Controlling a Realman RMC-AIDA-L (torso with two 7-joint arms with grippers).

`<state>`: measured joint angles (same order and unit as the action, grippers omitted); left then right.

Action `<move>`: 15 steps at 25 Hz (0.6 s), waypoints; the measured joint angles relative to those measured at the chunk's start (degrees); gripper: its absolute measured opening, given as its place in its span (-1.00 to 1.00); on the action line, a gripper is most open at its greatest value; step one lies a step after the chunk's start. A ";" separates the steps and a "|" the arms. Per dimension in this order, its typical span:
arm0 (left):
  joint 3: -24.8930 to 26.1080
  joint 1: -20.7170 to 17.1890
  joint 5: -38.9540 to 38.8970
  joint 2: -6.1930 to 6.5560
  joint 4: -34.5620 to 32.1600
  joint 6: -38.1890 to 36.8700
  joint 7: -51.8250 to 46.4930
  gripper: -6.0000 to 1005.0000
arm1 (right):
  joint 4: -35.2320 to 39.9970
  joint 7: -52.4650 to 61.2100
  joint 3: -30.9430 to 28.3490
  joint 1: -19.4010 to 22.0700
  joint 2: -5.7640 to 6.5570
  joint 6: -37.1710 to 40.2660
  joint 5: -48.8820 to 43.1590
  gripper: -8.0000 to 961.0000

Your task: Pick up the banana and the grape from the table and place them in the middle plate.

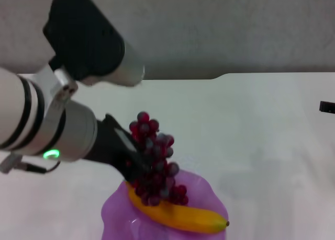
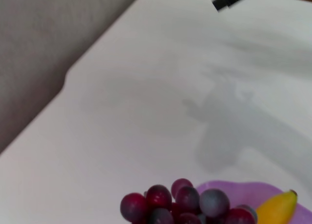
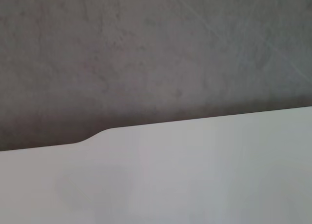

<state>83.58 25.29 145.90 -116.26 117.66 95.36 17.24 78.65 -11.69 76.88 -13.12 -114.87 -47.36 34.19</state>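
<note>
Head view: left hand [image 1: 137,164] grips knobbly grape [image 1: 156,164]; smooth banana [image 1: 183,215] on glossy scalloped plate [image 1: 112,214].

The wide white table [image 1: 251,125] lies bare to the right; the glossy purple scalloped plate [image 1: 209,193] is crowded by the yellow banana [image 1: 193,219], dark red grape bunch [image 1: 157,167] and left gripper [image 1: 137,164].

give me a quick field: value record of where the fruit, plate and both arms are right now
banana: lying in the middle plate, dark tip toward the robot's right
grape: bunch held by the left gripper, hanging above the banana, lower end at or near it
middle plate: near edge of the table, partly cut off by the head view
left gripper: over the plate, fingers closed on the bunch
right gripper: only a dark sliver at the table's right edge
</note>
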 joint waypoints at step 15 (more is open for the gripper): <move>-6.69 -0.64 -5.08 -0.08 -9.45 -3.36 0.44 -0.69 | -0.18 0.00 0.33 -0.69 0.00 -0.10 0.00 0.83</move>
<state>76.89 24.65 140.83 -116.34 108.21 92.00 17.68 78.47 -11.69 77.22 -13.81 -114.87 -47.46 34.19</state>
